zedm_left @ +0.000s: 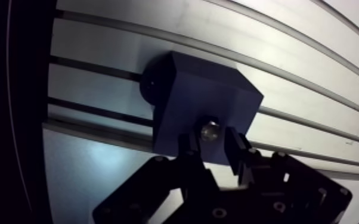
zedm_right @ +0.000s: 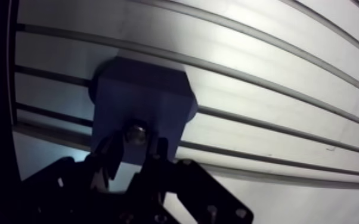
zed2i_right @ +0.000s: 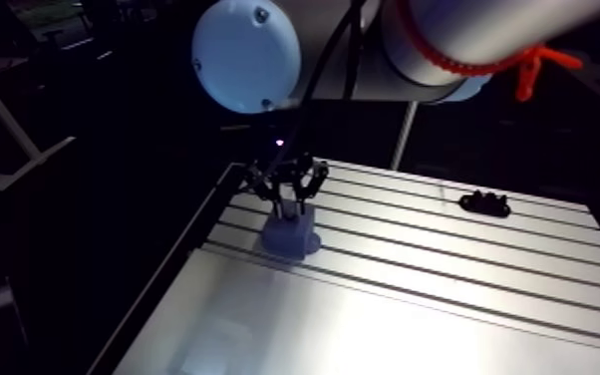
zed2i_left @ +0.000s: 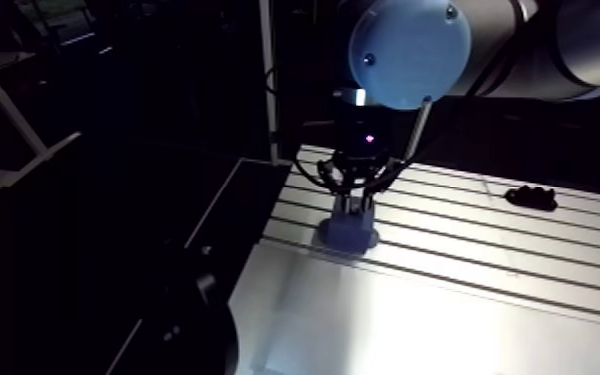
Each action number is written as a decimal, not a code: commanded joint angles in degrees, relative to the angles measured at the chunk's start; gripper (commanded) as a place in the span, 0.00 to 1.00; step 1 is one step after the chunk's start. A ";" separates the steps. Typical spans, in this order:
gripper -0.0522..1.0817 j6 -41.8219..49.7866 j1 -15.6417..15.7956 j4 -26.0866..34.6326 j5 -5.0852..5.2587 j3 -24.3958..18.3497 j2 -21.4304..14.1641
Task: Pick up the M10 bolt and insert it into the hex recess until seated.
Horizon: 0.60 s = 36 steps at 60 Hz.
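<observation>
Claw (zedm_left: 212, 142) clenched on M10 bolt (zedm_left: 209, 129), right over blue block (zedm_left: 201, 95). Risk: bolt flats off-angle to hex recess, so it jams or tilts.

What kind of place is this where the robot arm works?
Most likely a robotics lab or test workshop. A robot arm reaches over a slotted metal table, and its tool holds a small bolt at a blue block.

The block (zed2i_left: 348, 235) is sitting on the table (zed2i_left: 444, 319) near one edge. The bolt (zedm_left: 209, 131) is sitting over it, in the gripper (zedm_left: 212, 142). A part (zed2i_left: 531, 197) is lying well apart.
</observation>
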 commanded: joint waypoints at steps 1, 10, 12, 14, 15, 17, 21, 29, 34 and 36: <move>0.60 -0.29 -0.01 0.00 0.00 0.02 0.25; 0.61 -0.40 -0.01 0.00 0.00 0.02 0.34; 0.61 -0.47 -0.01 0.00 0.00 0.02 0.34; 0.61 -0.48 -0.01 -0.08 0.00 0.02 0.34; 0.61 -0.48 -0.01 -0.08 0.00 0.02 0.34; 0.61 -0.48 -0.01 -0.01 0.07 0.02 0.34; 0.62 -0.48 -0.01 0.00 0.08 0.02 0.34; 0.63 -0.48 -0.01 0.00 0.17 0.02 0.34; 0.64 -0.57 -0.01 0.00 0.17 0.02 0.34; 0.64 -0.57 0.06 0.00 0.17 0.02 0.34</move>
